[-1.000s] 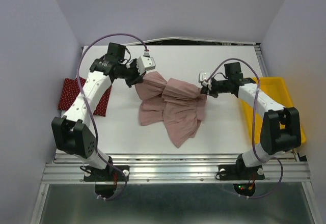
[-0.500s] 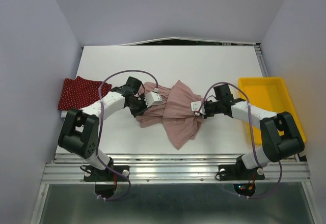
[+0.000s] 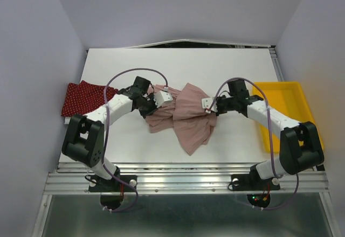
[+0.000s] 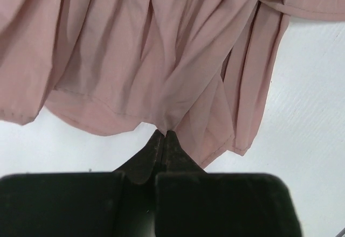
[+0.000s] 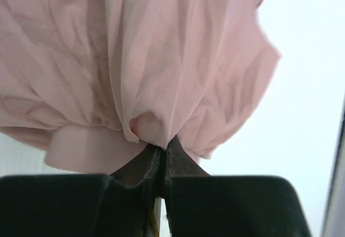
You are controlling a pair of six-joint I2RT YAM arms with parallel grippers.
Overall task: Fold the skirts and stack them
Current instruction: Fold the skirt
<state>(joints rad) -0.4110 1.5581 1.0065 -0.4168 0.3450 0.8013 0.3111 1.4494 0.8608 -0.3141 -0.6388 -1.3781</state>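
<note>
Left jaws and right jaws are both pinched shut on opposite edges of the pink skirt (image 3: 188, 121), bunched between them on the surface (image 3: 215, 70), presumably to spread it for folding; dotted red skirt (image 3: 81, 99) lies beyond the left jaws.

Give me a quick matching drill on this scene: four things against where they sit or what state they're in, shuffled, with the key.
Things:
1. pink skirt
2. red dotted skirt
3. yellow tray
4. left hand

Places or states:
A. at the right edge of the table
B. shut on a pinch of pink cloth
C. at the table's left edge
D. bunched mid-table

Pairs: 1-D, 2-C, 3-A, 4-B.
</note>
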